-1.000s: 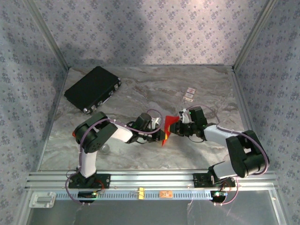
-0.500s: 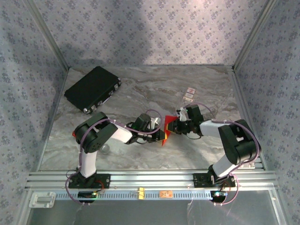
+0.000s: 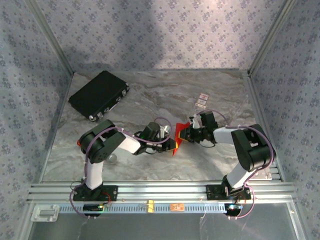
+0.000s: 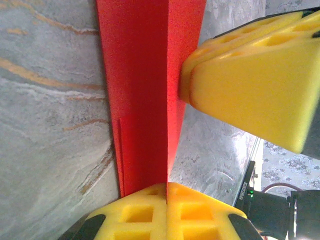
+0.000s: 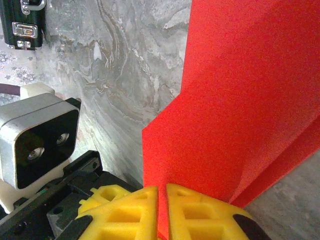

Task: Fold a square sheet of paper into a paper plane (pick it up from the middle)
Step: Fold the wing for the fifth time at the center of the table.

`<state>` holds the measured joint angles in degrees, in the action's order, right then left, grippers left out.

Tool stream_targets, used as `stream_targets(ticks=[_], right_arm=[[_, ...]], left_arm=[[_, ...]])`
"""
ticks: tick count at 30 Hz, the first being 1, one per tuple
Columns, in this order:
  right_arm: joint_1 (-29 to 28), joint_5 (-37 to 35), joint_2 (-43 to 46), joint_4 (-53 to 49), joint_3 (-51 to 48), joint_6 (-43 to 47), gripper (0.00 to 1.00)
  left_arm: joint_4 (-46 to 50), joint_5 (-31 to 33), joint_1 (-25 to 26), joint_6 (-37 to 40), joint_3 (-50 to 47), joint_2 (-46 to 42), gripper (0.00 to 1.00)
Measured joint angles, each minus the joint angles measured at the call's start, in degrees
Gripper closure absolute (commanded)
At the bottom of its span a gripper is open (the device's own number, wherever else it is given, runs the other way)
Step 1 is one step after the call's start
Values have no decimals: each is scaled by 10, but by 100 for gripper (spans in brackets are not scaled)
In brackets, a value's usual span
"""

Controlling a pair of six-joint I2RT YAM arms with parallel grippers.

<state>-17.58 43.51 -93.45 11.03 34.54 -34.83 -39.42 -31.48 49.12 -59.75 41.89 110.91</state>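
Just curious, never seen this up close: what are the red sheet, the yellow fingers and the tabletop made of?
Red sheet: thin matte paper, it seems; holds sharp creases.
Yellow fingers: probably moulded plastic or rubber, dull, with hollow pockets.
Tabletop: grey veined marble look, possibly only printed.

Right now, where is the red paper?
In the top view, the red paper is in the middle, pinched between the left hand and the right hand.

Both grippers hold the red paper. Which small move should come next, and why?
Probably lower the red paper flat onto the table and press its fold. The left gripper and the right gripper both pinch it between them, and a crease already runs along it.
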Motion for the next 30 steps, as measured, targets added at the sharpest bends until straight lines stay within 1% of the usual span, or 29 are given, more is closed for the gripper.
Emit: stream_targets(ticks=[16,30], right_arm=[[-11,9,-6,-7,17,19,87],[-11,-2,-41,-16,28,24,87]], left_arm=[[13,-5,-2,-8,7,2,100],[24,-11,-4,-12,13,3,100]])
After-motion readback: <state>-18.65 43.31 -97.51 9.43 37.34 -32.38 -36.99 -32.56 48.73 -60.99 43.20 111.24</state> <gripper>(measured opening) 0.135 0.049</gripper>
